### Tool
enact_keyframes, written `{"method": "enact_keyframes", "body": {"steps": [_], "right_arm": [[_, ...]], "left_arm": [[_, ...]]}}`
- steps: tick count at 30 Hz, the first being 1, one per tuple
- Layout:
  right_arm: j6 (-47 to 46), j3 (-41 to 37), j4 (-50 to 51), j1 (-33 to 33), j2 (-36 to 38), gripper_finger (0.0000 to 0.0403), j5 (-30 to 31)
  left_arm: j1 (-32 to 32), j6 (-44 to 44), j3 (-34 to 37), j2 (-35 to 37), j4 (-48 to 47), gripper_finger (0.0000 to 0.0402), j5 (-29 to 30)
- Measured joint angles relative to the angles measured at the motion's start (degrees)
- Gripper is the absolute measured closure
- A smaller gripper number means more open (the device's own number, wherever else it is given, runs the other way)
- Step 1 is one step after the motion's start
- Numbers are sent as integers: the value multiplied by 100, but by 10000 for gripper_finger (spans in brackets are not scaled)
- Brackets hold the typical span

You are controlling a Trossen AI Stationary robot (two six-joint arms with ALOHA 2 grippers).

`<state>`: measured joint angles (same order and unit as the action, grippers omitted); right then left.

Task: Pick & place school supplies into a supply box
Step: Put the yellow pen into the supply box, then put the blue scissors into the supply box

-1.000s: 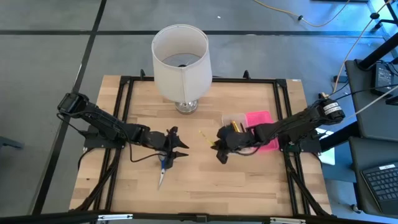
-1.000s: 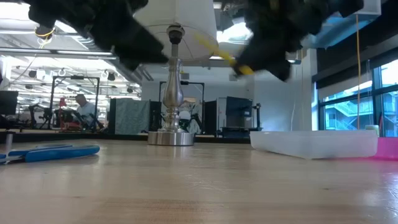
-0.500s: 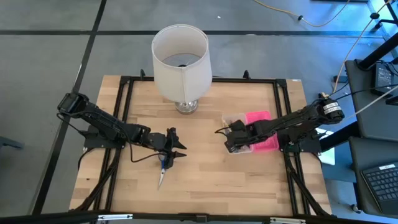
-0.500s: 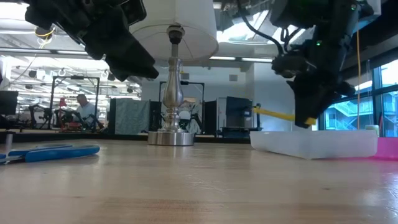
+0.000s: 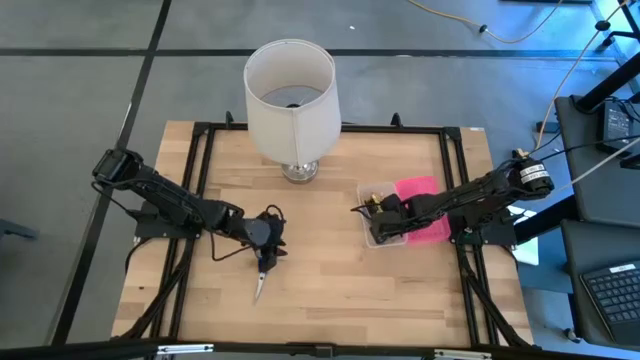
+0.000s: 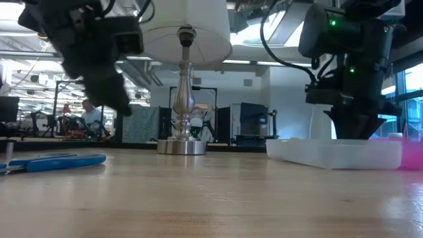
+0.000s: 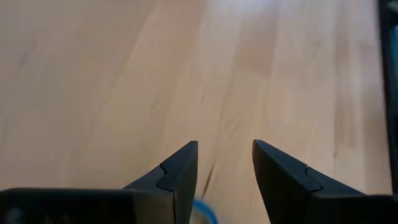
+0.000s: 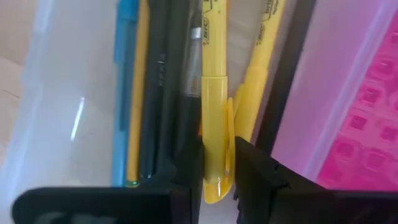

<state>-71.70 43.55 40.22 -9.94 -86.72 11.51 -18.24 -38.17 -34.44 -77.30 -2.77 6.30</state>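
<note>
The clear supply box (image 5: 378, 232) lies on the table beside its pink lid (image 5: 420, 205). In the right wrist view it holds a blue pen (image 8: 127, 74), dark pens (image 8: 165, 81) and yellow pens (image 8: 264, 62). My right gripper (image 5: 376, 208) (image 8: 217, 158) reaches down into the box, shut on one yellow pen (image 8: 214, 93). The blue-handled scissors (image 5: 258, 285) (image 6: 59, 160) lie flat on the wood. My left gripper (image 5: 268, 245) (image 7: 224, 155) hangs open just above their handles (image 7: 202, 213), touching nothing. My right gripper pinches the yellow pen between its two fingers at the capped end (image 8: 216, 140). It comes from above, slanting down into the box. The pen lies lengthwise in the box among the other pens; whether it rests on the bottom cannot be seen.
A white lamp (image 5: 291, 95) stands at the table's far middle on a metal base (image 6: 182, 147). A black frame (image 5: 200, 150) borders the table. Bare wood (image 5: 330, 280) lies between the scissors and the box.
My right gripper has carried the yellow pen from mid-table toward the right edge, over the box, and lowered it inside; the pen went from sticking out at a slant to lying along the box. My left gripper has dropped lower toward the scissors.
</note>
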Motion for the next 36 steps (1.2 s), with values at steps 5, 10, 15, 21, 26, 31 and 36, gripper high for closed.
{"method": "enact_keyframes", "body": {"steps": [5,10,15,21,26,31,36], "right_arm": [[111,0,-155,3,1,323,-48],[151,0,-226,3,1,322,-203],[168,0,-224,3,1,303,-212],[168,0,-224,3,1,255,-241],[154,0,-224,3,1,232,-259],[148,0,-224,3,1,229,-260],[147,2,-222,3,1,229,-260]], "left_arm": [[-192,-720,0,-2,-554,256,-3],[-338,-1292,0,-2,-740,256,-75],[-429,-1674,0,-2,-922,256,-272],[-429,-2153,0,-2,-1377,256,-257],[-429,-2525,0,-4,-1782,256,33],[-429,-2649,0,-4,-1824,256,194],[-429,-2790,0,-4,-1824,256,151]]}}
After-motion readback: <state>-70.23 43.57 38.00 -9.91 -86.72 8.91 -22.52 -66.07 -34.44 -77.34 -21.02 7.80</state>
